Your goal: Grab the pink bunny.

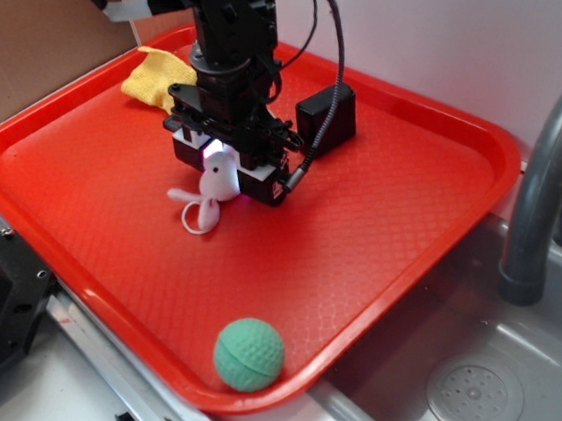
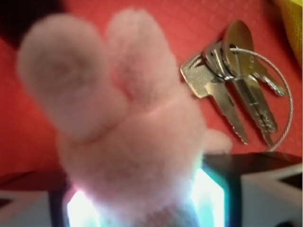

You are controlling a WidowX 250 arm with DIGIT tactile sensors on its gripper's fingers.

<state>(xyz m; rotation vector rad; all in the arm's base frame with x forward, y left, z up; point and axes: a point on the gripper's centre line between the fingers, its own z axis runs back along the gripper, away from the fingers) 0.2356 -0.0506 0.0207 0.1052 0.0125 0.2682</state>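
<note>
The pink bunny is a pale plush rabbit on the red tray, its thin loop lying on the tray surface just in front of it. My gripper comes down over it from above and is shut on its body. In the wrist view the bunny fills the middle, blurred, ears pointing away. The gripper has its lit pads pressed against both of its sides.
A bunch of metal keys lies just beyond the bunny. A yellow cloth sits at the tray's back left and a black box behind the arm. A green ball rests at the tray's front rim. A sink and grey faucet stand to the right.
</note>
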